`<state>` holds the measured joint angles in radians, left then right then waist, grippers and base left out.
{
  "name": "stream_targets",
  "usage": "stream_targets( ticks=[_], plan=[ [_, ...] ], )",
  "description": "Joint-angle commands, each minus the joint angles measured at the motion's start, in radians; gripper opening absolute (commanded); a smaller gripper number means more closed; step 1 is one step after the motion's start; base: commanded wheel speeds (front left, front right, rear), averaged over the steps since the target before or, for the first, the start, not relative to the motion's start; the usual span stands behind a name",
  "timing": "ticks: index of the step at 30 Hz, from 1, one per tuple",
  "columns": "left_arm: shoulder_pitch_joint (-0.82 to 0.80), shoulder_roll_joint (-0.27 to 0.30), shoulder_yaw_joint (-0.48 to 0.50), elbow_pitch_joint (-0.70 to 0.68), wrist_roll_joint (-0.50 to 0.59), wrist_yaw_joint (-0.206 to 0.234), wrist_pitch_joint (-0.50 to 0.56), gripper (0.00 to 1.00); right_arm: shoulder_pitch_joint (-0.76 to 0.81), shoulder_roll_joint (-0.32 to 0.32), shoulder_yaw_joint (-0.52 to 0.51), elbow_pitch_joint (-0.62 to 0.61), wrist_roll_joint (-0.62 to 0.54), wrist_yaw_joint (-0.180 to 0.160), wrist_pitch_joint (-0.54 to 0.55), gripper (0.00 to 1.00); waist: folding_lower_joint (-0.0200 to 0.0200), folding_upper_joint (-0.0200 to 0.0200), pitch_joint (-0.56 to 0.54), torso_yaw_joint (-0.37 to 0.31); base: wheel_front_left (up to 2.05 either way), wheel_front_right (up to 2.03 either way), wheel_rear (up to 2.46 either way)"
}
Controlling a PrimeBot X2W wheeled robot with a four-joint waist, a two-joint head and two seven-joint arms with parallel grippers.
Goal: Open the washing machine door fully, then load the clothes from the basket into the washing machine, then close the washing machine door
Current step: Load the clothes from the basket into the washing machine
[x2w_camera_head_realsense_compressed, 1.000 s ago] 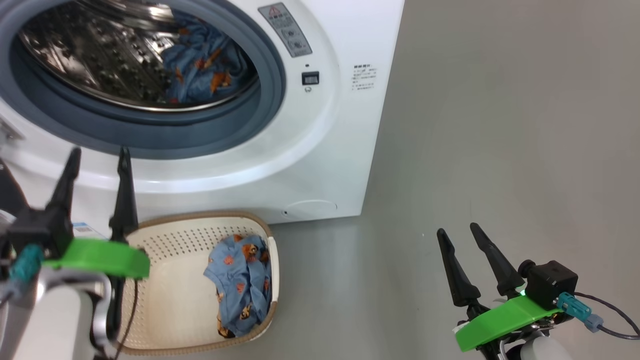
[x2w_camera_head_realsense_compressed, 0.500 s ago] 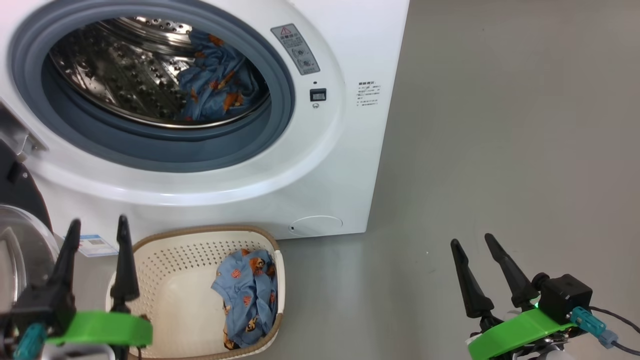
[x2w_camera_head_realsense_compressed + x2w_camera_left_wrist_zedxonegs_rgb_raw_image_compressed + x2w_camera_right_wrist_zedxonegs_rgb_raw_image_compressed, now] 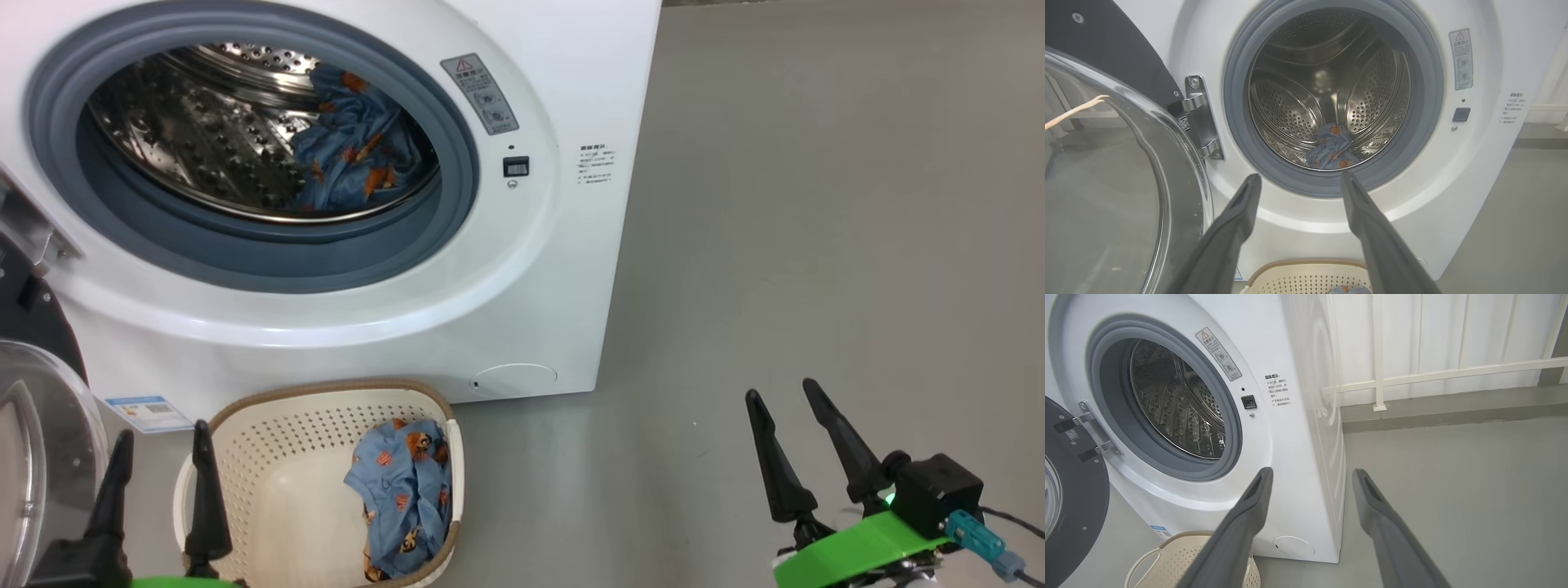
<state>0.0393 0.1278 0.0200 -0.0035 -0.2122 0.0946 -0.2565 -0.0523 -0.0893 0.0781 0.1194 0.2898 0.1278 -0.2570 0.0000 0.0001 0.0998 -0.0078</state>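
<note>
While wide open — door (image 3: 39, 441) beside basket (image 3: 326, 391)

Bright, even light; sharp views; soft shadows

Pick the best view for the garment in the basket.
Head view: the blue printed garment lies fully exposed in the basket. Left wrist view catches a sliver of it at the bottom edge. Right wrist view catches the basket's rim and handle.

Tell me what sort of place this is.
Probably a laundry or utility area: a white front-loading washing machine stands on a grey floor, a basket holding clothes sits before it, and a pale panelled wall runs behind.
</note>
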Motion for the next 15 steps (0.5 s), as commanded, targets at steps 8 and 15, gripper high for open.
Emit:
stream_targets(
  ticks=[8,15],
  plan=[
    [0.026,-0.022,0.061,-0.038,0.042,-0.024,-0.005,1.00,0.015,-0.011,0.018,-0.037,-0.018,0.003,-0.005,1.00,0.0000,-0.0001,0.000,-0.010,0.00,0.00,0.00],
    [0.061,-0.045,0.076,-0.037,0.059,-0.035,-0.005,1.00,0.019,-0.013,0.020,-0.039,-0.021,0.003,-0.005,1.00,0.0000,-0.0001,-0.010,-0.015,0.00,0.00,0.00]
  ],
)
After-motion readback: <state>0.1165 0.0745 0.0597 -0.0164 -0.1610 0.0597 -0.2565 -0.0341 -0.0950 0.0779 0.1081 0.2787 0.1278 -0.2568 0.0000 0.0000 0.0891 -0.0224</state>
